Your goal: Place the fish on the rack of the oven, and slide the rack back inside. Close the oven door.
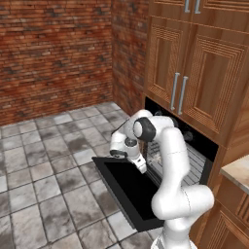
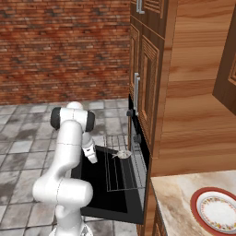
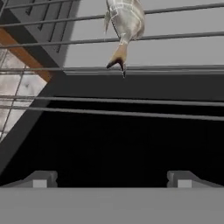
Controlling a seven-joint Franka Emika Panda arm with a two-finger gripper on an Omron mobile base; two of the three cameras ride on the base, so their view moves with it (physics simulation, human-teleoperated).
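now the fish (image 2: 122,154) is being seen lying on the rack (image 2: 120,177), near the rack's far end, with its tail pointing toward the hand camera, so the placing step is being judged as done. the rack is being shown drawn out of the oven (image 1: 204,151), resting over the oven door (image 1: 127,190), which is hanging fully open and flat. the gripper (image 3: 112,179) is being held spread wide with nothing between its tips, low over the door and just short of the fish. what is being left, by the look of it: the rack is to be slid back into the cavity, then the door is to be swung up and shut. around the oven, wooden cabinet doors (image 1: 194,73) with steel handles are standing above it, a brick wall (image 1: 53,53) is running off to one side, and a red-rimmed plate (image 2: 215,211) is sitting on the counter (image 2: 175,203) beside it. nothing is being seen blocking the rack's path; the arm itself is being judged the one thing to be cleared before the door is lifted.
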